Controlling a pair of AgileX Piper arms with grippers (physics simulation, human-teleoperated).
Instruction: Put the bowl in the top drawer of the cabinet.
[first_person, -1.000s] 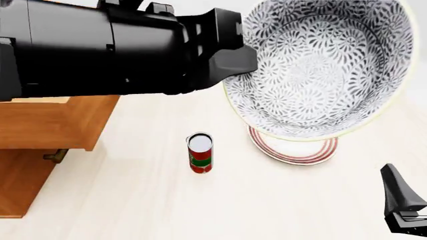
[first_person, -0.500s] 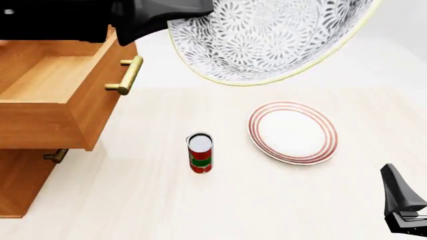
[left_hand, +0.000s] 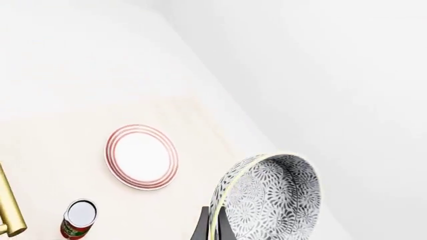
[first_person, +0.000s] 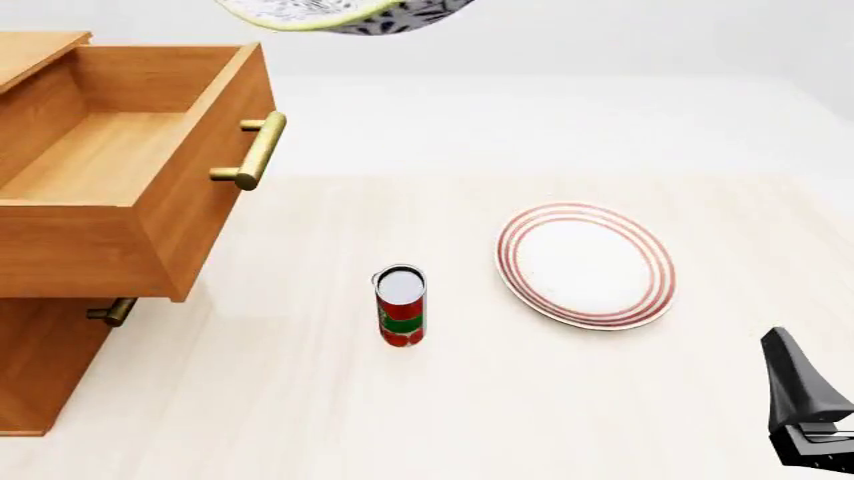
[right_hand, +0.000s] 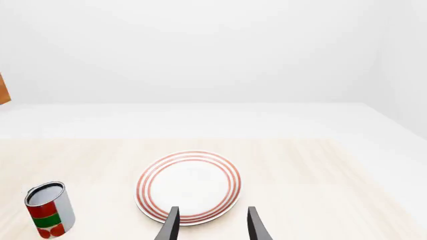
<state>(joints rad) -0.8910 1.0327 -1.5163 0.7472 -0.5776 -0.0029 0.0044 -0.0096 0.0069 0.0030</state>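
Only the lower edge of the speckled blue-grey bowl (first_person: 344, 14) shows at the top of the front view, high above the table and right of the drawer. In the left wrist view the bowl (left_hand: 270, 197) stands on edge with my left gripper (left_hand: 212, 231) shut on its rim. The top drawer (first_person: 100, 160) of the orange-brown cabinet (first_person: 40, 370) is pulled open and holds nothing; its brass handle (first_person: 254, 150) faces right. My right gripper (right_hand: 212, 227) is open, low near the table's front right corner (first_person: 805, 415), with nothing between its fingers.
A red and green can (first_person: 400, 306) stands upright mid-table. To its right lies a flat white plate with red rings (first_person: 585, 265). The lower drawer's brass handle (first_person: 114, 312) pokes out under the open drawer.
The left arm has lifted the bowl up and leftward, nearly out of the front view's top. The arm itself no longer shows there. The right arm has not moved.
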